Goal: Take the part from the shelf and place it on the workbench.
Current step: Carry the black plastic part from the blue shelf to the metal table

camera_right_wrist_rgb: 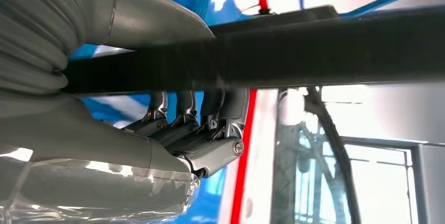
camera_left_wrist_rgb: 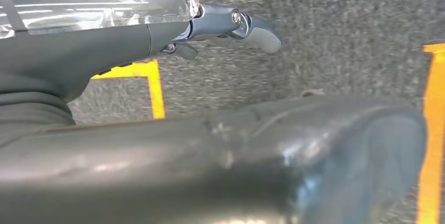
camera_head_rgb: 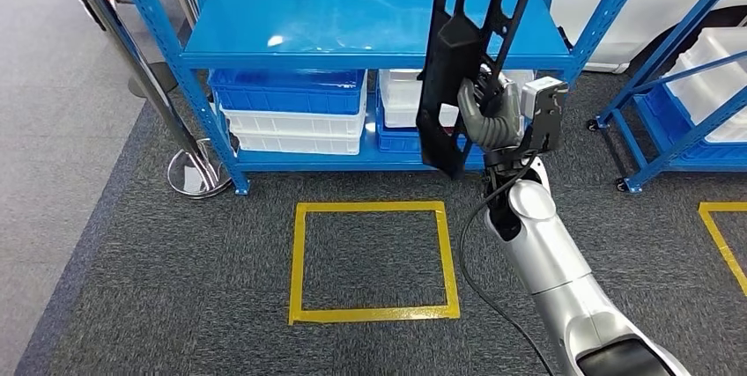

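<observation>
Out in front of the blue shelf [camera_head_rgb: 370, 33], my right hand [camera_head_rgb: 483, 112] holds the long black part [camera_head_rgb: 462, 50] upright, clear of the shelf top and above the grey carpet [camera_head_rgb: 176, 288]. I judge the step in hand is the carry to the desk (which I cannot see from here), so I want the part kept vertical and away from the shelf post [camera_head_rgb: 564, 50] as I turn. From the right wrist, the fingers [camera_right_wrist_rgb: 183, 124] are wrapped snugly around the part's dark bar, thumb on the opposite side. My left hand [camera_left_wrist_rgb: 231, 27] hangs over the carpet, holding nothing; I cannot tell how far its fingers are spread.
</observation>
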